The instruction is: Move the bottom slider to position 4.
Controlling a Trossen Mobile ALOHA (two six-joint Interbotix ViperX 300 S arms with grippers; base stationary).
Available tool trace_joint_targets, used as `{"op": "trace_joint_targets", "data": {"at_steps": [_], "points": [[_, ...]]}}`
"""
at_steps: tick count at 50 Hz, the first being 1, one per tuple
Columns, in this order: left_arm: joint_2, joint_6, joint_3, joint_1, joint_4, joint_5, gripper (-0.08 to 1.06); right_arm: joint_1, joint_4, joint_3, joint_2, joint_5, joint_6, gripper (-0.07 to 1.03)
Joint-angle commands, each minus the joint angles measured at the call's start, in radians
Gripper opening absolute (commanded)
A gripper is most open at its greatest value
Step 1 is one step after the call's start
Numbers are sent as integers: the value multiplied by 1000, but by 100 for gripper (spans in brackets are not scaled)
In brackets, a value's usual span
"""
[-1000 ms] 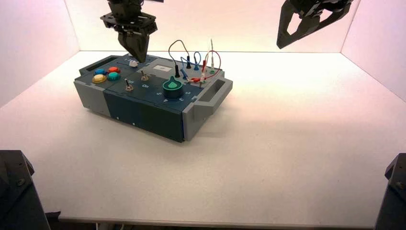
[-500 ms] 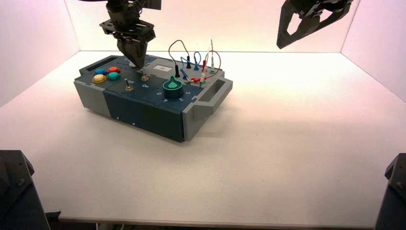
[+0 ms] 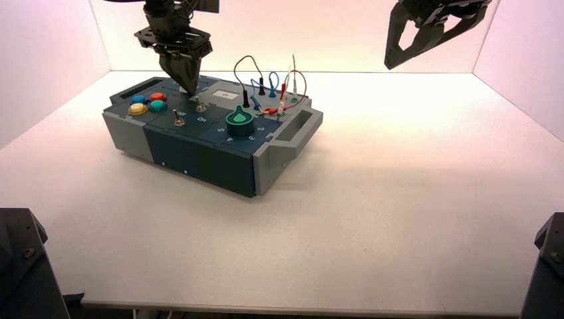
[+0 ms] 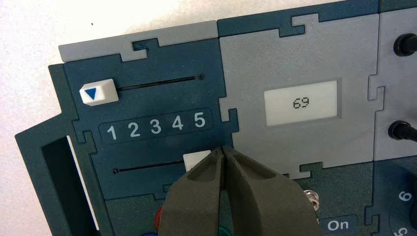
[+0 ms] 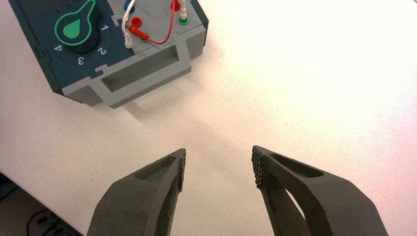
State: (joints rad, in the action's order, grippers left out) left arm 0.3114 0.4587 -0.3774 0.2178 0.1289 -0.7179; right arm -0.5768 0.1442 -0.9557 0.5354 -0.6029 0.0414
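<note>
1. The left gripper (image 4: pixel 222 150) partly hides the bottom slider's white knob (image 4: pixel 196 160).
2. Red button (image 4: pixel 158 218) mostly covered.
3. Right-hand black plugs (image 4: pixel 406 44) cut off by the left wrist view's edge.
4. The green-topped knob (image 4: pixel 413 209) is cropped there too.

Worktop (image 3: pixel 372 232), high view: a pale, flat surface with a straight near edge. A single box (image 3: pixel 206 156) (blocky, in grey and dark blue-green panels) lies directly on it, in the far left part. The box rests on its base, panel side up, and stands at an angle to the worktop's near edge, its right-hand end closer to that edge than its left-hand end. Each end carries an open handle, the right-hand one (image 3: pixel 307 126) grey. A faint shadow (image 3: pixel 299 176) (soft at its margins) falls on the worktop just beside the right-hand end.
</note>
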Motion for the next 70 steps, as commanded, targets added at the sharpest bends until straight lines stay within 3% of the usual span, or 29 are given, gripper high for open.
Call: {"op": "trace_joint_targets", "data": {"at_steps": [1,29,70], "points": [[-20,-2,25,-23,-3,6,-3,5,0,12,3,5,3,70],[-26,-2,28,-51,-3,6,-3,3,0,12,3,5,3,70],[-55,0,31,-35,2,-14,-3,3,0,11,3,5,3,70]]}}
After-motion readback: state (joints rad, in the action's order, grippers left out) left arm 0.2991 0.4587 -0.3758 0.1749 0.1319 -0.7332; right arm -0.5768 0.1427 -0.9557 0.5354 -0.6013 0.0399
